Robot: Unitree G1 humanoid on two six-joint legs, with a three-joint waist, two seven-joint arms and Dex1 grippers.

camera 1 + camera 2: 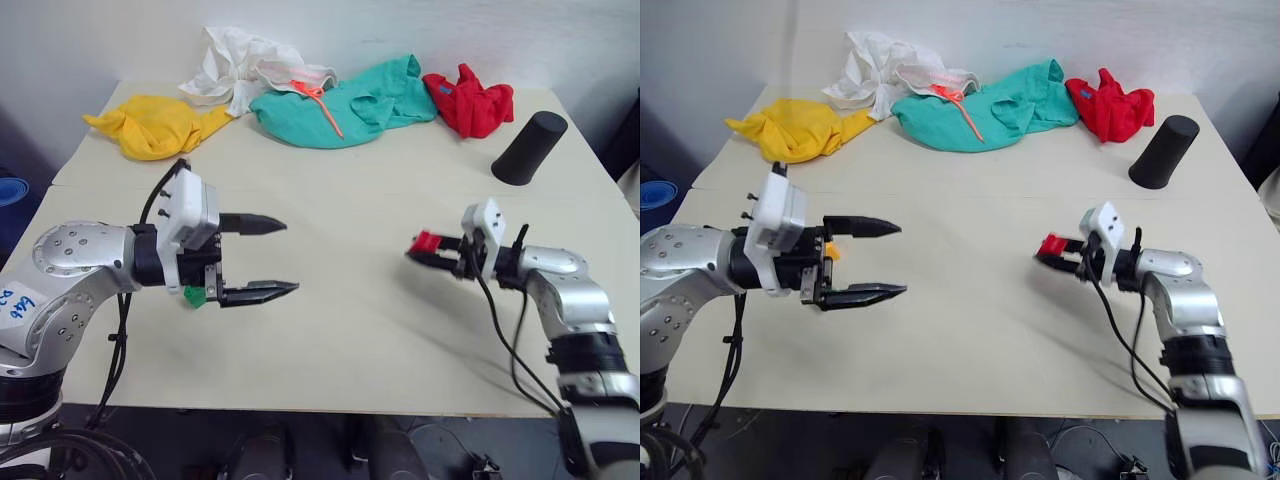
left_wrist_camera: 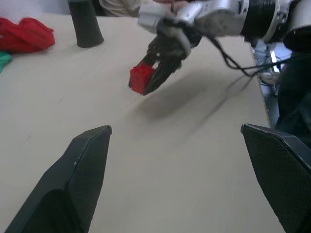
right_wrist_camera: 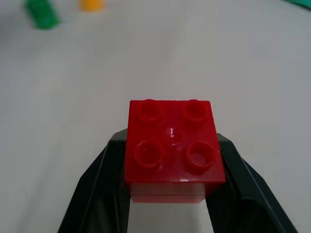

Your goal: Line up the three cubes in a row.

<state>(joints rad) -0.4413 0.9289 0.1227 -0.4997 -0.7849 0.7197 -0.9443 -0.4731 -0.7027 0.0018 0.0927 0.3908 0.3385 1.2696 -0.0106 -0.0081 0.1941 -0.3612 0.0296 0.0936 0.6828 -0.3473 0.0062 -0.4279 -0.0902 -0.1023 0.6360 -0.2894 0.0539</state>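
Carrying the red cube [image 3: 171,145] is the step in hand: the right gripper [image 1: 432,252] has its jaws closed on the cube's two sides, studs facing the wrist camera, and holds it just above the surface [image 1: 350,330], out on the right-hand half and well apart from the other two. The green cube [image 1: 195,295] and the orange-yellow cube [image 1: 831,250] lie close together on the left-hand half, both partly hidden behind the left gripper [image 1: 265,258], whose jaws stand wide and hold nothing. In the right wrist view the two appear side by side far ahead of the red one — a pair that already suggests the start of a row. The next move probably calls for setting the red cube down on the right-hand half before the jaws let go. The left gripper hangs over the pair — it may need to draw aside to give room.
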